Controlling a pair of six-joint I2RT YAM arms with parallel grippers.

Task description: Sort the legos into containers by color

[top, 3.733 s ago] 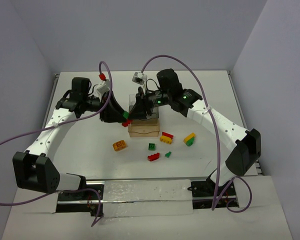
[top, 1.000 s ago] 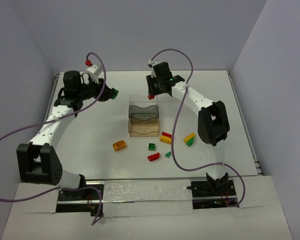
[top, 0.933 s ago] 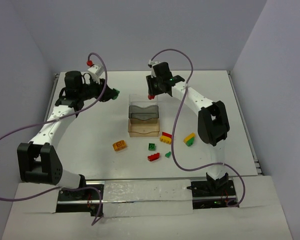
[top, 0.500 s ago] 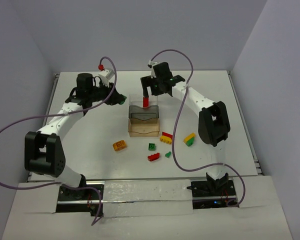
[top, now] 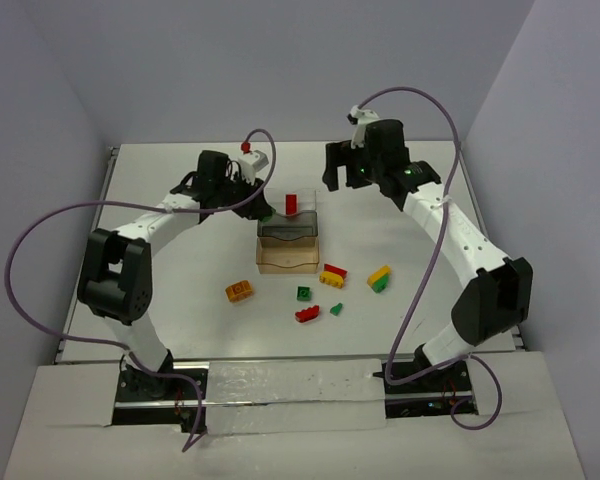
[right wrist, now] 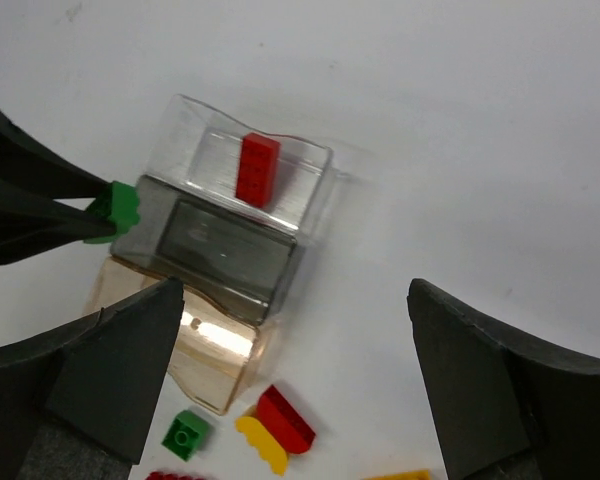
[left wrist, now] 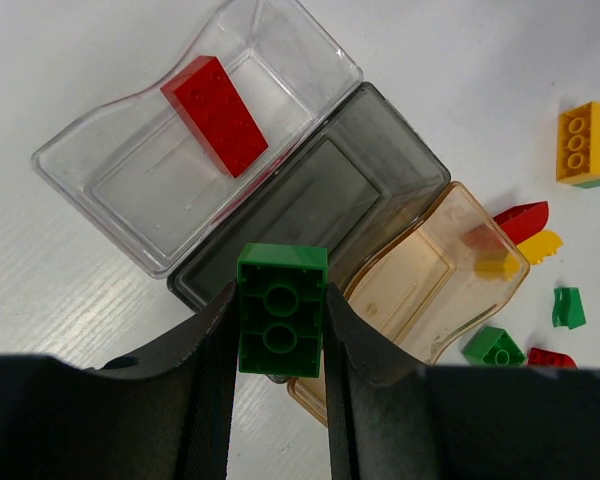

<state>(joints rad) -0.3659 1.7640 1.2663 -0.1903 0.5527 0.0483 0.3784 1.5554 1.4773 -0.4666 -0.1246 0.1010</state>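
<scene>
My left gripper (left wrist: 281, 300) is shut on a green lego (left wrist: 281, 310) and holds it over the back-left corner of the smoky grey container (left wrist: 320, 200). A red lego (left wrist: 215, 102) lies in the clear container (left wrist: 110, 180); the amber container (left wrist: 430, 290) looks bare. My right gripper (right wrist: 295, 300) hangs open and holds nothing, up and to the right of the containers (top: 288, 228). Loose legos lie in front of them: an orange one (top: 239, 291), a green one (top: 304, 293), a red-yellow pair (top: 332, 274), a yellow-green pair (top: 380, 278), a red one (top: 307, 314).
A small green wedge (top: 336, 309) lies beside the red lego. Purple cables loop above both arms. White walls close the table at the back and on both sides.
The right gripper opened, left the red lego in the clear container, and drew back up and to the right. The left arm swung right, carrying the green lego to the containers.
</scene>
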